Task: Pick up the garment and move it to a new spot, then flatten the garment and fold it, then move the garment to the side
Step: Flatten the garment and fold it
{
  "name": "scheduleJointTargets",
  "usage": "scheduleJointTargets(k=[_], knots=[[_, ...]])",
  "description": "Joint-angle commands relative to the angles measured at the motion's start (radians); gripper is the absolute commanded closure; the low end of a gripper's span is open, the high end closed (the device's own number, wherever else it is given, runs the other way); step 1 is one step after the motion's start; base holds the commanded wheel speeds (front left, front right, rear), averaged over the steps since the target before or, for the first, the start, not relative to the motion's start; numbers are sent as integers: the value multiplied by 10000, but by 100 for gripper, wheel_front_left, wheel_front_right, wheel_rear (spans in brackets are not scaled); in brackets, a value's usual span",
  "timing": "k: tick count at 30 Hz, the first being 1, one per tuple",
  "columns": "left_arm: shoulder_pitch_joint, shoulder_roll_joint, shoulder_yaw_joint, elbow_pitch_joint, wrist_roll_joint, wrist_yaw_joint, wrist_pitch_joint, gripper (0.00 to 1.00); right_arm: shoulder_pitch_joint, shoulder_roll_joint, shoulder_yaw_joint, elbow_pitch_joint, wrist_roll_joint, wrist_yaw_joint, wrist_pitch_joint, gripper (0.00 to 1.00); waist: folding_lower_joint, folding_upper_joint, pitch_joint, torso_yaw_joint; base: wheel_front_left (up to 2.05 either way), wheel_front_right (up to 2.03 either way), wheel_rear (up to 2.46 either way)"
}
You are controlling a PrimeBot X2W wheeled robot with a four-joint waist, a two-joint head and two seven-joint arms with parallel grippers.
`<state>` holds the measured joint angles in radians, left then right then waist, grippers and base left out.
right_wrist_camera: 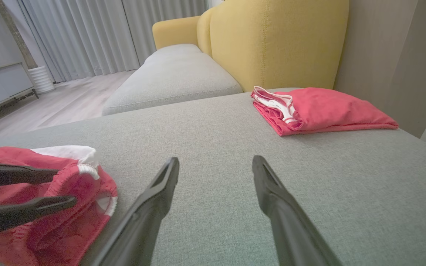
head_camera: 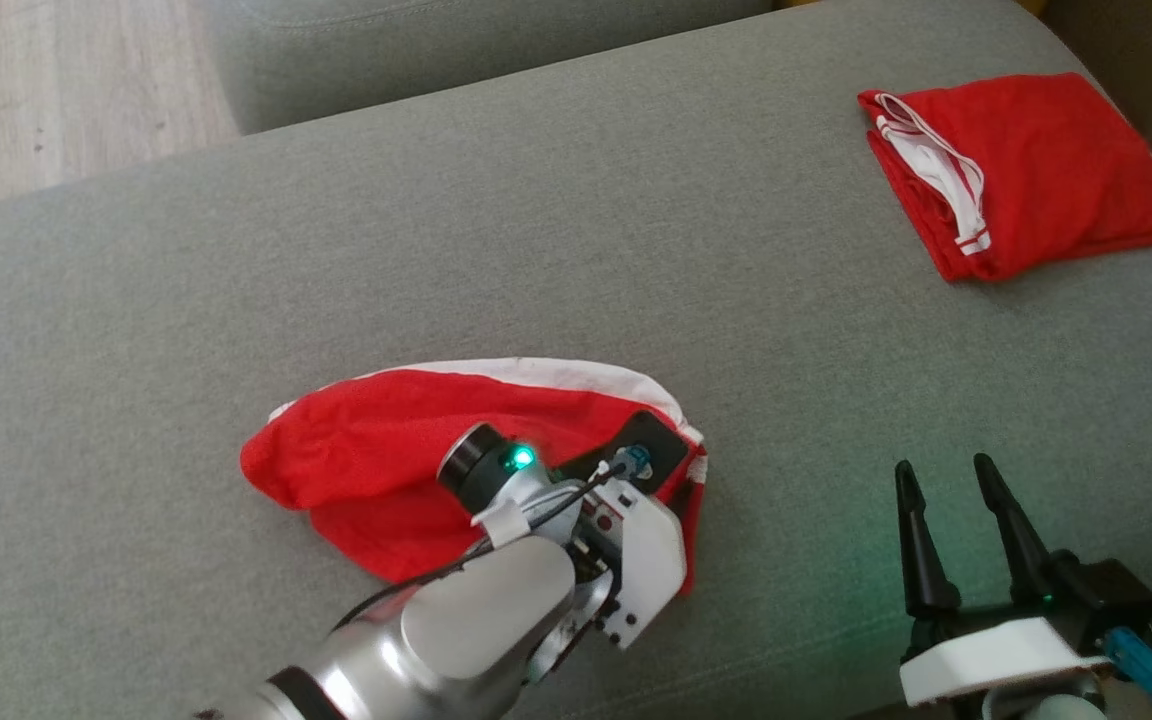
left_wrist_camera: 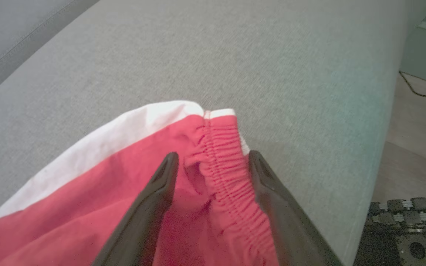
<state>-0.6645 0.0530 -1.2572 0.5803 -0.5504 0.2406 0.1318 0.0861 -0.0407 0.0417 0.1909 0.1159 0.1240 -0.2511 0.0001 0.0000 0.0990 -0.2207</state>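
the left gripper (left_wrist_camera: 213,159) is over the garment in the head view, at the end of a silver forearm that reaches in from the bottom edge. its two dark fingers are spread wide with nothing clamped. in the left wrist view they stand on either side of a gathered elastic edge of the garment (head_camera: 366,450), with the cloth lying between and under them. whether the fingertips press on the fabric cannot be told.

the right gripper (head_camera: 943,468) sits at the lower right, well apart from the garment. its fingers are also spread wide and empty, above bare upholstery.

the garment is a crumpled red heap with a white band along its far side. it lies on the near middle of the grey sofa cushion (head_camera: 576,250).

farther back, near the far right corner of the same cushion, lies a folded red garment (head_camera: 1056,170) with white-and-red trim at its left edge. it is neat and flat, well away from both grippers.

behind it rises a yellow backrest (right_wrist_camera: 272,40). to the left are a second grey cushion (right_wrist_camera: 176,74), pale wooden floor (head_camera: 56,90) and grey curtains (right_wrist_camera: 105,33).
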Motion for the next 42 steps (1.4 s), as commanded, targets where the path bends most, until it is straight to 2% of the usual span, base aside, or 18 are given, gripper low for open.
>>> scheduleJointTargets(k=[1,2,3,5,7,14,22,32,35,38,39,42], knots=[[-581,-28,100,-21,-99,32,124,25,-428,-95,217,-270,85,67,-107,0,-1,0,-2,29,0,0,0],[-586,-28,27,95,-129,-52,260,77,-422,-95,179,-269,90,67,-107,0,-1,0,-6,59,0,0,0],[-575,-28,-29,196,-175,-181,384,100,-413,-95,135,-262,95,67,-107,0,-1,0,-15,95,0,0,0],[-577,-28,-88,305,-266,-341,442,100,-387,-95,40,-247,97,67,-107,0,-1,0,-31,194,0,0,0],[-643,-28,-75,289,-410,-306,229,100,-362,-95,-43,-226,100,67,-107,0,-1,0,-80,305,0,0,0],[-1780,11,1035,68,-703,256,-1439,100,-249,-95,-211,-146,149,67,-107,0,-1,0,-300,585,0,0,0],[-3383,641,2341,-416,-849,-83,-2898,100,-179,-95,-129,-32,204,67,-107,0,-1,0,-600,389,0,0,0],[-4419,903,3828,-1638,-1306,-799,-3837,100,-143,-95,-54,47,257,67,-107,0,-1,0,-878,-243,0,0,0],[-4418,809,4537,-1938,-1374,-585,-3913,100,-145,-95,-100,50,276,67,-107,0,-1,0,-886,-336,0,0,0],[-4094,756,5227,-2221,-1384,-167,-3929,100,-130,-95,-166,26,299,67,-107,0,-1,0,-819,-330,0,0,0],[-3599,828,5767,-2498,-1366,67,-3931,100,-121,-95,-210,12,329,67,-107,0,-1,0,-762,-299,0,0,0],[-2301,1130,6550,-2893,-1407,165,-3933,100,-81,-95,-321,9,398,67,-107,0,-1,0,-682,-171,0,0,0]])
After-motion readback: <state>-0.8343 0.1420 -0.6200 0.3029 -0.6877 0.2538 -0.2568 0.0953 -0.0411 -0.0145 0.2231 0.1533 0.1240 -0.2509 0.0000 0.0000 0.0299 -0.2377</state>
